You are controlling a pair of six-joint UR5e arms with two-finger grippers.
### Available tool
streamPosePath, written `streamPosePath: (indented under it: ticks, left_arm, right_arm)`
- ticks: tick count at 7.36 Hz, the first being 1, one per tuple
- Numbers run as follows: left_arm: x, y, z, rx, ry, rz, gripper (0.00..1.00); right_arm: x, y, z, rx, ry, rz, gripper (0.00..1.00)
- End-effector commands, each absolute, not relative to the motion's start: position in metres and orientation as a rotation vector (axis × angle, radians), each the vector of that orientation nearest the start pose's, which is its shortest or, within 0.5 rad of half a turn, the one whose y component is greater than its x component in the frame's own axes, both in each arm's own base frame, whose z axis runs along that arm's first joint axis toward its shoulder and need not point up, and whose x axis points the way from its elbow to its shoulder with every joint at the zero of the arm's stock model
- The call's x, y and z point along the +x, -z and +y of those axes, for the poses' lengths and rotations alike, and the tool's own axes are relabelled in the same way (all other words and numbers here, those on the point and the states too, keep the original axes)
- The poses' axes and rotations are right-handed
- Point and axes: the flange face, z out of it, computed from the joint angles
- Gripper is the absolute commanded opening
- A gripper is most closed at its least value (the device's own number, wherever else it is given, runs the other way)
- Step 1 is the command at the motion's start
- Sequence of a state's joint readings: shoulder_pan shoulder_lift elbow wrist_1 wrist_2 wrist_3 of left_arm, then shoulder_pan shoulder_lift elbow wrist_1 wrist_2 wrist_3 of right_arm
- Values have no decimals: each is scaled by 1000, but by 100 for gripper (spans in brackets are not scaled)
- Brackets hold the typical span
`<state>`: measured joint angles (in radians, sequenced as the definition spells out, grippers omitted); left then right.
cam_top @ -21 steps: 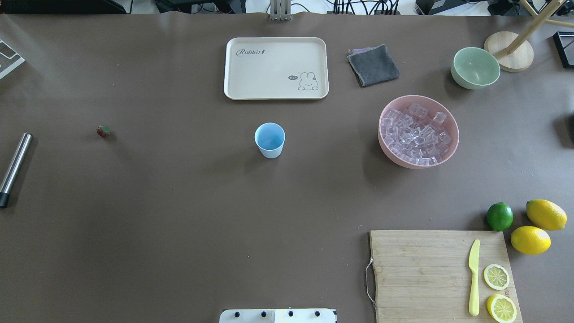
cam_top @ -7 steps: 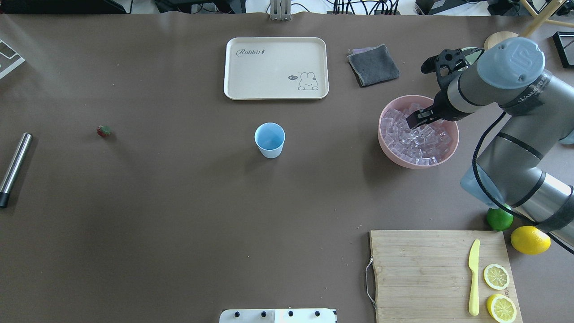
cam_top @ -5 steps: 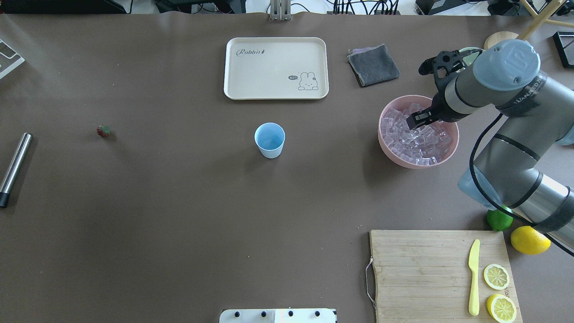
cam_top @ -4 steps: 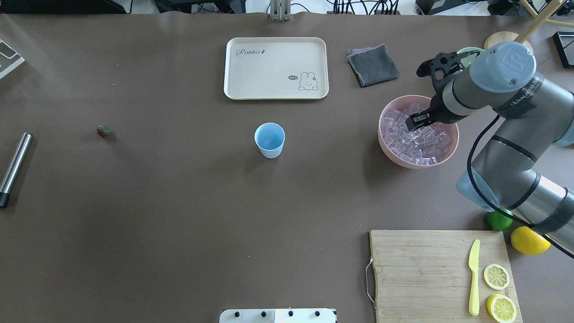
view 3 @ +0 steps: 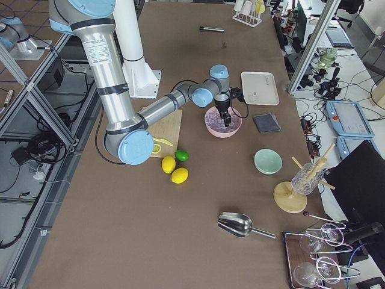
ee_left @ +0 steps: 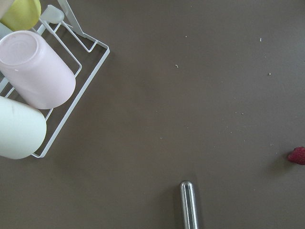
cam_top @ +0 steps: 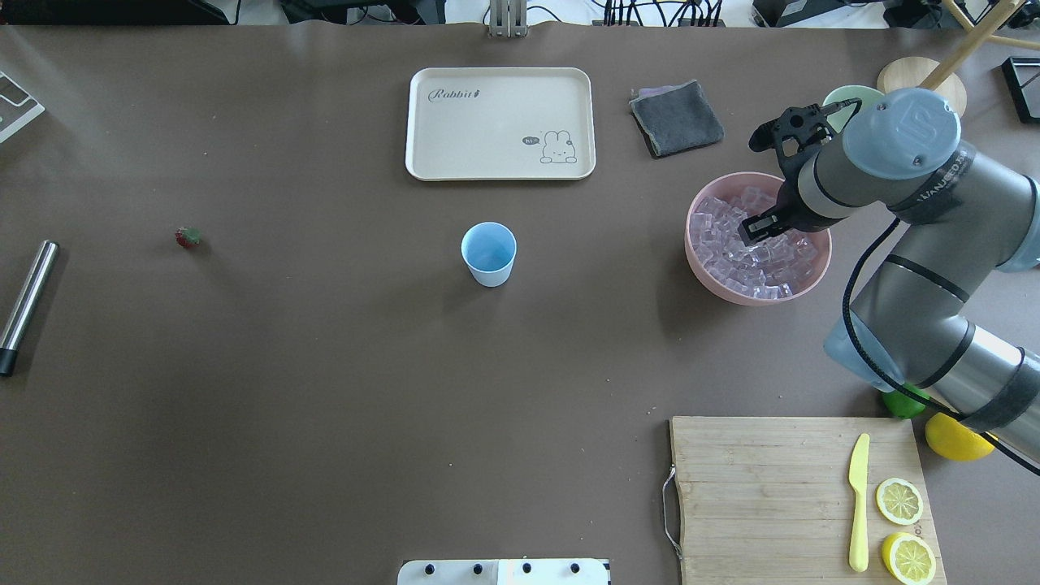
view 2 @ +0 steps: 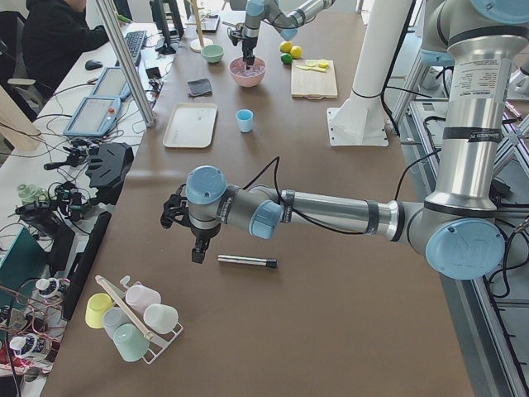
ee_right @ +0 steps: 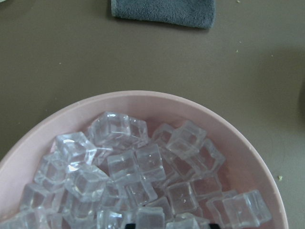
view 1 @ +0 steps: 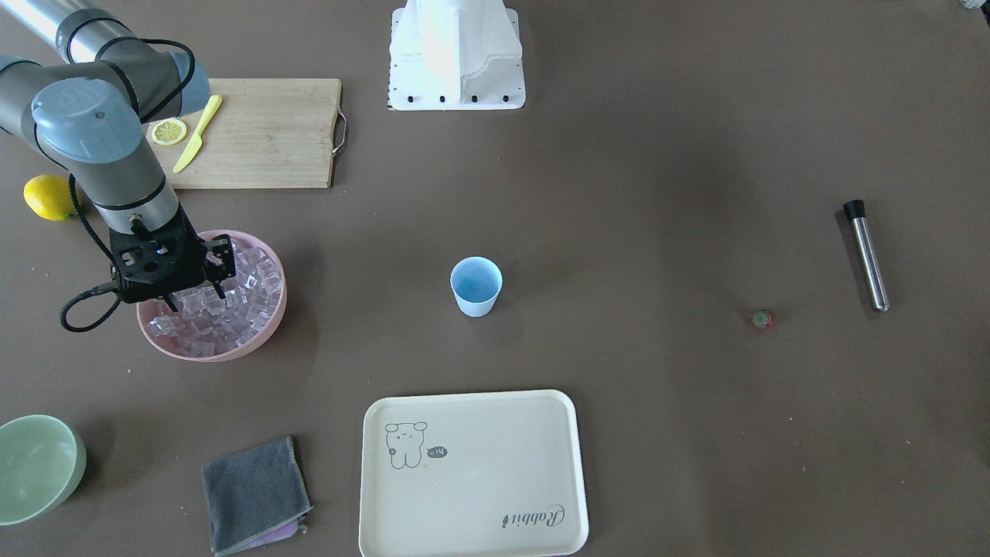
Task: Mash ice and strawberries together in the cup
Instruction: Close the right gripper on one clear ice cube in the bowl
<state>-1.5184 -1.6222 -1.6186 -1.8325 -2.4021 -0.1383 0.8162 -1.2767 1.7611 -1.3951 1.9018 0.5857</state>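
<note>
Right gripper [view 1: 196, 301], jaws spread, dips into ice [view 1: 249, 288] heaped in a pink bowl [view 1: 232, 353]. Slick cubes could squirt from a closing grip or scatter over the rim before reaching the empty cup [view 1: 476, 287], well apart at mid-table.

Brown surface [cam_top: 325, 406], matte. Far side from the robot: cream tray [cam_top: 487, 130], grey cloth [cam_top: 677, 118], pale-green bowl [view 1: 35, 464]. Mid-line: metal rod [cam_top: 27, 301] at the left end, strawberry [cam_top: 188, 237] near it, cup [cam_top: 489, 256] upright at centre, pink bowl [cam_top: 725, 291] to the right. Near side, right: wooden cutting board [cam_top: 756, 487], with lime [view 3: 181, 155] and two lemons [view 3: 179, 175] just beside it
</note>
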Motion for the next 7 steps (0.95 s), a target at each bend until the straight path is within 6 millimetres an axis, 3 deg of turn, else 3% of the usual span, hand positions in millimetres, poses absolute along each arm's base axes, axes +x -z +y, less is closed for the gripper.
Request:
streamPosePath:
  ticks: [1, 3, 4, 5, 7]
  left_arm:
    - [-32, -576, -531, 260, -70, 850, 99]
    - [-32, -577, -531, 258, -69, 850, 99]
    - [-32, -578, -531, 257, -70, 850, 99]
    - [-32, -577, -531, 259, -70, 850, 99]
    - [-32, -578, -531, 256, -69, 850, 99]
  right_arm:
    - [-346, -404, -509, 303, 281, -639, 57]
    - [-350, -406, -507, 303, 283, -623, 57]
    - [-351, -403, -507, 303, 288, -620, 51]
    - [-351, -404, -508, 298, 294, -611, 36]
    - [-349, -404, -509, 301, 305, -609, 27]
